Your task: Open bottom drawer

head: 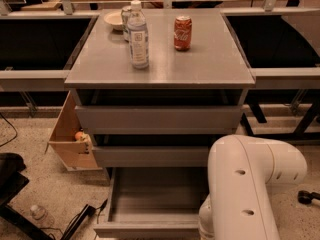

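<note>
Nearest the camera, the lower right is filled by the robot's white arm (250, 189). The gripper is not seen; it is taken to be below the picture's edge or behind that arm, so whether it is apart or together cannot be told.

Just left of the arm, the bottom drawer (145, 229) is seen pulled well out of the grey cabinet (235, 101) at floor level, its grey box interior laid bare and nothing visible in it. The opening step is judged to be still under way. What is called for next is that the drawer be pulled further out.

Above it, the middle drawer (150, 155) and top drawer (157, 118) are shut. On the cabinet top, a clear water bottle (138, 34) is stood with a label too small to be read. Beside it is a red can (183, 33) on which Coca-Cola script is made out. A pale bowl (114, 19) is set farthest back.
</note>
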`<state>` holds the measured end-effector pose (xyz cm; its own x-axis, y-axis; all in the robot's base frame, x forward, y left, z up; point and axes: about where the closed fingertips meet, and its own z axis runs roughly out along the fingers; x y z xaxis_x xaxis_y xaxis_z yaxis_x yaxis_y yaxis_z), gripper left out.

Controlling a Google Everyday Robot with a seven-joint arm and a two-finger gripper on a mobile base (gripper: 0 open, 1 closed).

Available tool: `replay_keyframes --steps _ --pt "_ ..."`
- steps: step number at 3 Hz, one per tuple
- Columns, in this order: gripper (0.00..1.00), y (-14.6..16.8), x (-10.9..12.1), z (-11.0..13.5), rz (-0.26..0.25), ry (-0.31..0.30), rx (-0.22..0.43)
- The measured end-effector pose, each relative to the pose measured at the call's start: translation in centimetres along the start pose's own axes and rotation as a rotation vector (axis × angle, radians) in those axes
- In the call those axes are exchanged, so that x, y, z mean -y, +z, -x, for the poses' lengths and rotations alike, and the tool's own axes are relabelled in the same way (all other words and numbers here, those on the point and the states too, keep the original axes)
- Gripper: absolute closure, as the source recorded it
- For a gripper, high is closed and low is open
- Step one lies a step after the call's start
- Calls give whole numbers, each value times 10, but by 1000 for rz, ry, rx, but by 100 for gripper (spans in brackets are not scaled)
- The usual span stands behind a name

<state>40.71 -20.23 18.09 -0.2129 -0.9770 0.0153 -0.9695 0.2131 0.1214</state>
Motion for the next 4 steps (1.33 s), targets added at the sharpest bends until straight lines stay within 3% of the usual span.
replay_keyframes --steps 1,2,4 --pt "100 -2 2 0 0 0 0" --pt "100 -16 0 -24 -27 40 11" --pt "100 -21 -6 -37 -29 69 20"
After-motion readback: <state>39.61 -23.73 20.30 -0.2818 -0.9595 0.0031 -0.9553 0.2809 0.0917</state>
